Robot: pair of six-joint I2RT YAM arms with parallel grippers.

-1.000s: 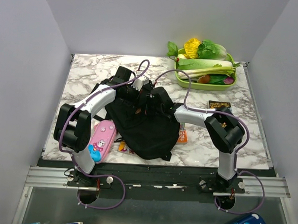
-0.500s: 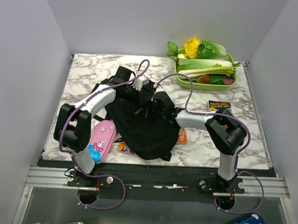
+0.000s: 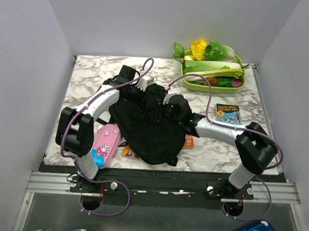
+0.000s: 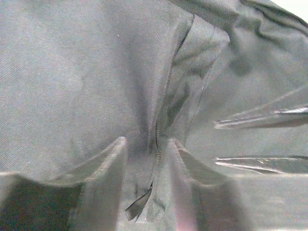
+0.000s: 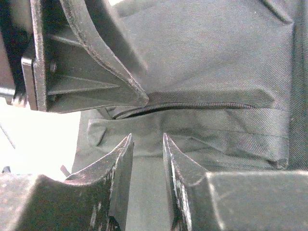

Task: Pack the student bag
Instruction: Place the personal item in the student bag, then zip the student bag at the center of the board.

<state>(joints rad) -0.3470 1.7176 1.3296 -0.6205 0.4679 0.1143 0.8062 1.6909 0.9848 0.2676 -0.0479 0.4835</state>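
The student bag (image 3: 146,130) is a large black fabric backpack lying in the middle of the marble table. My left gripper (image 3: 146,96) is at the bag's far top edge; in the left wrist view (image 4: 147,142) its jaws are partly open over the zipper (image 4: 161,110). My right gripper (image 3: 162,108) sits right beside it on the bag. In the right wrist view (image 5: 147,137) its jaws are partly open with nothing between them, just below the zipper line (image 5: 192,106). The left gripper's body (image 5: 86,62) fills that view's upper left.
A pink pencil case (image 3: 105,144) lies left of the bag. An orange book (image 3: 189,140) sticks out from under the bag's right side. A dark book (image 3: 227,113) lies at the right. A green tray (image 3: 190,83) of vegetables stands at the back right.
My right arm's elbow has swung out to the right and uncovered the dark book. Its gripper has shifted a little right on the bag. My left gripper has stayed on the bag's top edge.
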